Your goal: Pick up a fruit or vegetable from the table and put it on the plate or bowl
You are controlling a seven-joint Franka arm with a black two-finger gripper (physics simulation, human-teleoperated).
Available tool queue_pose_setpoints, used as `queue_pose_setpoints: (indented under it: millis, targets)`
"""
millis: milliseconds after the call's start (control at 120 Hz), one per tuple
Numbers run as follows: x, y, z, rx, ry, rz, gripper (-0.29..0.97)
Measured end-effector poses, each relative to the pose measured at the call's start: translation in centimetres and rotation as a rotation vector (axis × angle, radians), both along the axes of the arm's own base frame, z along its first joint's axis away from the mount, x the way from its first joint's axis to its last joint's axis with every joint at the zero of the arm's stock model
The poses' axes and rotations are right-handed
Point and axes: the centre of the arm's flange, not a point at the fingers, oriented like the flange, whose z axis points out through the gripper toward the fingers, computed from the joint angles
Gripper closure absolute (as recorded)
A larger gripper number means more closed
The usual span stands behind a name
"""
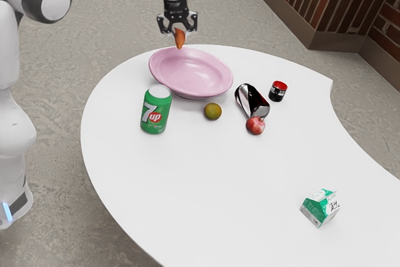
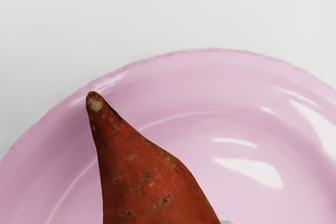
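Note:
My black gripper point(image 1: 178, 30) hangs over the far edge of the pink plate point(image 1: 201, 79), shut on an orange-brown sweet potato point(image 1: 180, 39) that points down toward the plate without touching it. In the wrist view the sweet potato point(image 2: 147, 174) tapers to a tip just under my hand, with the pink plate point(image 2: 236, 108) spread below it. On the white table near the plate lie a yellow-green round fruit point(image 1: 212, 111) and a red apple point(image 1: 255, 125).
A green 7up can point(image 1: 155, 110) stands just in front of the plate. A shiny dark can point(image 1: 251, 100) lies on its side beside the apple, with a small red-lidded jar point(image 1: 278, 90) behind it. A green and white carton point(image 1: 320, 207) sits near the front right.

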Motion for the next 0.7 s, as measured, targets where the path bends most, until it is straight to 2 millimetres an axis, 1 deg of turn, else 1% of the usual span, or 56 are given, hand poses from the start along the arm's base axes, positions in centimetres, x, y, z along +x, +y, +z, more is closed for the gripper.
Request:
queue_pose_setpoints:
  millis: [25,58,92,183,217,250,292,350,417,467,525,592,608,642,683,700]
  targets:
    - [0.4,-0.4,-0.1,0.0,0.001,-0.01,0.52]
    - [1.3,-1.7,-0.1,0.0,0.001,-0.037,0.52]
    - [2.5,-3.5,-0.2,0.0,0.002,-0.075,0.52]
    - [5.9,-9.4,-0.8,-0.003,0.008,-0.191,0.52]
    - [6.6,-10.9,-0.8,-0.003,0.008,-0.219,0.53]
    - [7.0,-11.8,-0.8,-0.002,0.008,-0.236,0.53]
    - [7.1,-11.9,-1.0,-0.002,0.009,-0.24,0.52]
    - [6.8,-10.9,-1.1,-0.003,0.011,-0.224,0.52]
    - [6.1,-9.4,-1.3,-0.007,0.012,-0.2,0.34]
    - [5.9,-8.8,-1.3,-0.004,0.009,-0.197,0.24]
    - [5.7,-8.8,-0.9,0.002,0.004,-0.205,0.16]
    - [5.8,-8.8,-0.6,0.008,-0.015,-0.204,0.1]
    - [5.7,-8.7,-0.1,0.001,-0.036,-0.191,0.09]
    - [5.1,-9.1,2.2,-0.031,-0.104,-0.139,0.07]
    - [3.9,-10.1,5.5,-0.033,-0.133,-0.055,0.05]
    - [3.3,-10.7,7.5,-0.023,-0.136,-0.029,0.05]
